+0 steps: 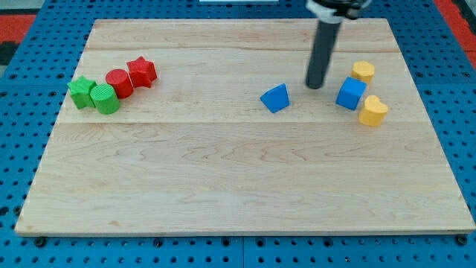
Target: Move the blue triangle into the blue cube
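Note:
The blue triangle (276, 98) lies on the wooden board right of centre, near the view's top. The blue cube (351, 93) sits to its right, about a hundred pixels away. My tip (315, 85) rests on the board between them, slightly above their line, nearer the cube and touching neither. The dark rod rises from it to the view's top edge.
A yellow hexagon-like block (363, 71) sits just above the blue cube and a yellow heart-like block (373, 111) just below right of it. At the left are a green star (81, 91), a green cylinder (105, 99), a red cylinder (119, 83) and a red star (141, 71), clustered.

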You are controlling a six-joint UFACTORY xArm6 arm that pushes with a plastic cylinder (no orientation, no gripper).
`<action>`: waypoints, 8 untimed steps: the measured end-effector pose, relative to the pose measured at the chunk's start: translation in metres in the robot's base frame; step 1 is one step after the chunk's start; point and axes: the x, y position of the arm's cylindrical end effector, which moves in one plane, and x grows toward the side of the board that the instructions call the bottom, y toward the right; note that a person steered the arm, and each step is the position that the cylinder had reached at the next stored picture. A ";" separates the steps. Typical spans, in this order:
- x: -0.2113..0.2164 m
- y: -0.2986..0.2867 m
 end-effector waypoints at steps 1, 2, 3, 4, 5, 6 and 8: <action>-0.004 -0.083; 0.018 -0.124; 0.059 -0.115; 0.056 -0.046; 0.054 -0.028; 0.036 -0.042; 0.014 -0.046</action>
